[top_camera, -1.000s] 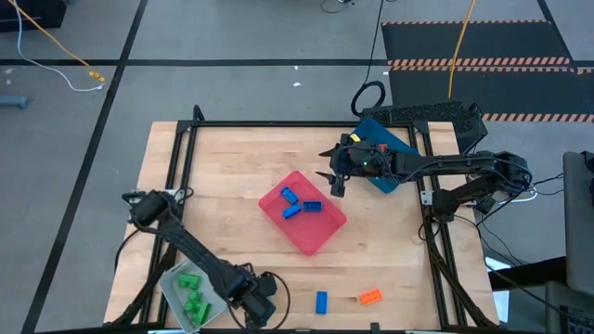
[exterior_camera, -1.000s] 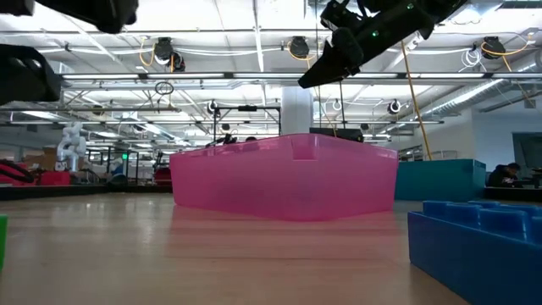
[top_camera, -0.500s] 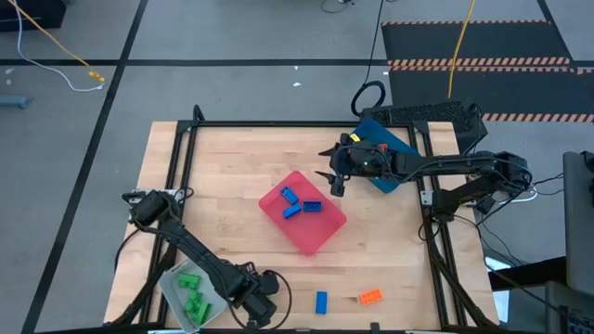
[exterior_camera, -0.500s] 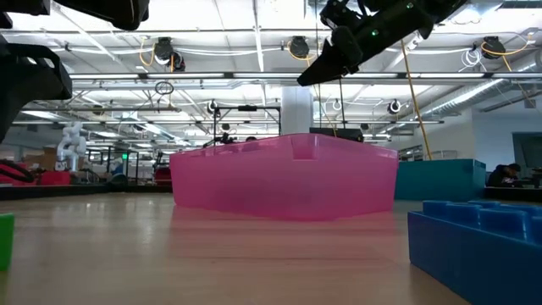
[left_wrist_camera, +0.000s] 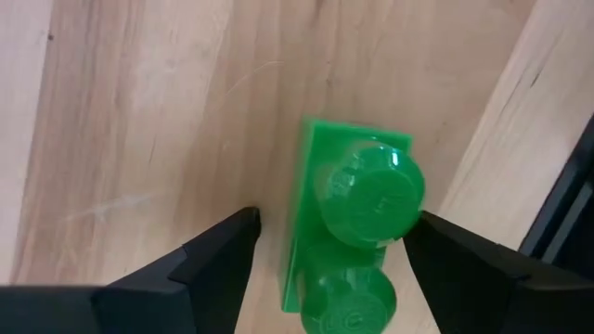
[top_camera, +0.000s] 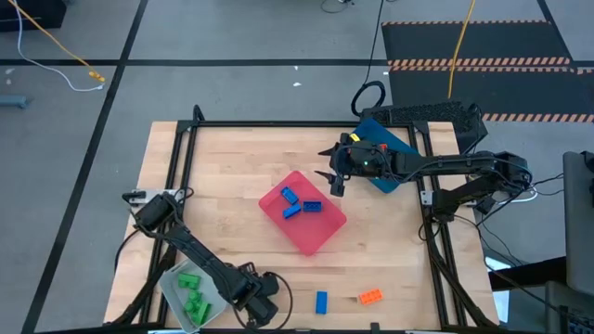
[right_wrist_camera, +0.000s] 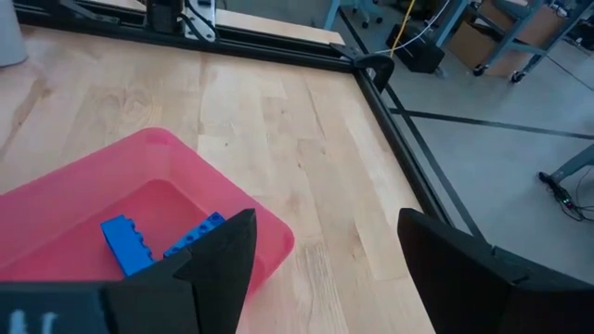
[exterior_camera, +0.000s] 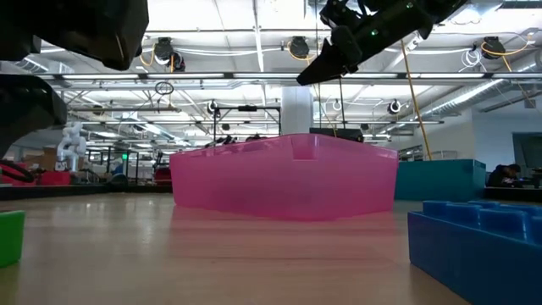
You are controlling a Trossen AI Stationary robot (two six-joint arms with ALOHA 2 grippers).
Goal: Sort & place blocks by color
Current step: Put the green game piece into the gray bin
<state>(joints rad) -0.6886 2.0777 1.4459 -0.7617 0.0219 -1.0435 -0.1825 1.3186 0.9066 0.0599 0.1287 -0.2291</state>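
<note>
Trays and bricks on the table

One tray sits at the table centre with three bricks in it; a second tray at the near left corner holds more bricks; a third tray lies at the far right corner. Two loose bricks lie near each other by the near edge, right of centre. A further brick lies on the table between the left gripper's fingers.

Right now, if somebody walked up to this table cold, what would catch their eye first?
Probably the pink tray at the middle of the table, holding three blue blocks, with the right gripper open, hanging above its far corner. Next, the left gripper at the near edge, open around a green block on the wood, beside the pale tray of green blocks. One blue block and one orange block lie loose near the front.
</note>
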